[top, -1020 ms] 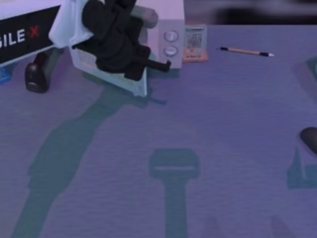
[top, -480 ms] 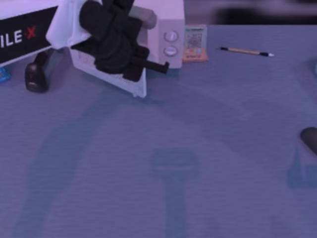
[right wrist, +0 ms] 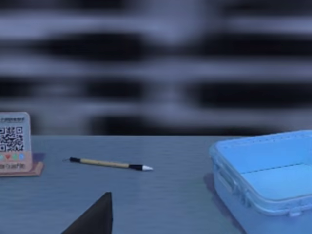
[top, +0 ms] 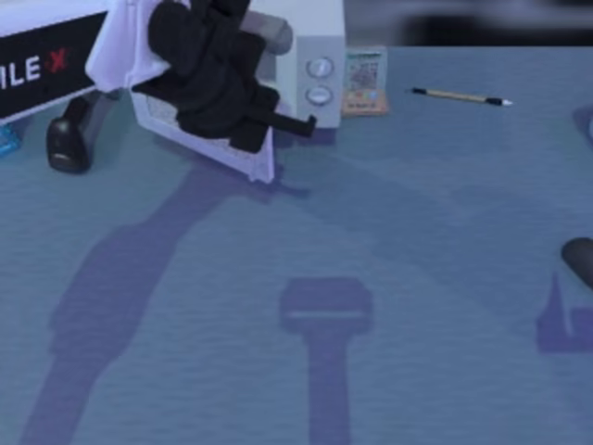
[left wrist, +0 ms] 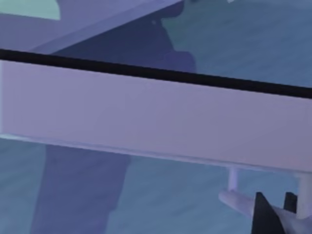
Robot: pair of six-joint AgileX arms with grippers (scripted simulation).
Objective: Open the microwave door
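The white microwave (top: pixel 310 37) stands at the back left of the table, its two silver knobs (top: pixel 320 82) facing forward. The microwave door (top: pixel 232 156) stands swung out toward the front left. In the left wrist view it is a wide white panel (left wrist: pixel 156 117) with its thin handle bar (left wrist: pixel 236 200) below. My left arm reaches over the door, and my left gripper (top: pixel 295 123) (left wrist: pixel 278 209) is shut on that handle, a dark finger on each side. My right gripper (top: pixel 579 260) sits parked at the right edge of the table.
A black hand scanner (top: pixel 67 137) stands left of the door beside my white left arm with a black label (top: pixel 46 56). A QR card (top: pixel 365 82) (right wrist: pixel 13 141) and a writing brush lie right of the microwave. A blue bin (right wrist: pixel 263 170) sits at far right.
The door stands open as before, with my left gripper still on its handle. My right arm has not moved.
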